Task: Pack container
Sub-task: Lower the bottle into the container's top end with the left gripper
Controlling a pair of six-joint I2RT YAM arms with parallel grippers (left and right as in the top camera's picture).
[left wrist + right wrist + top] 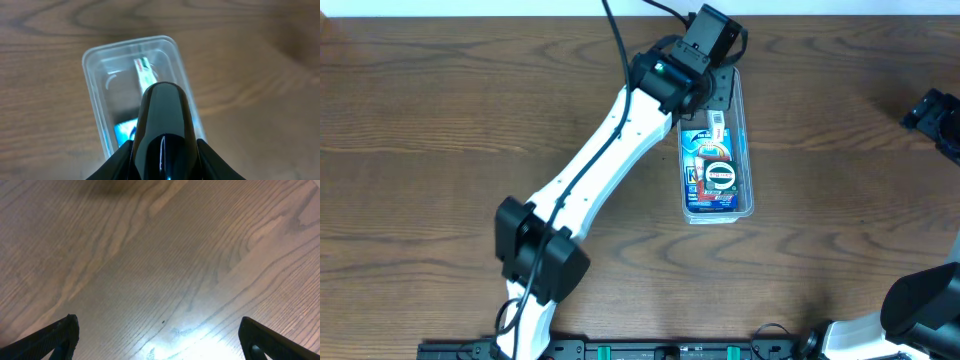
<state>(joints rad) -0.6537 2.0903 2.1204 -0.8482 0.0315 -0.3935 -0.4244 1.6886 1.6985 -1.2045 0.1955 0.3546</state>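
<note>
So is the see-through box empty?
No, the container has a blue packet and a round black-and-white thing lying inside it.

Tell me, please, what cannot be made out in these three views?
- Overhead: the container's far end, hidden under the left gripper.
- Overhead: print on the blue package, too small.
- Left wrist: the container's near part, hidden by the dark, glossy object the left gripper holds.
- Right wrist: only table shows below the open right gripper; container out of view.

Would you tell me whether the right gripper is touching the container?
Apart. Overhead, the right gripper sits far from the container, bare table between.
</note>
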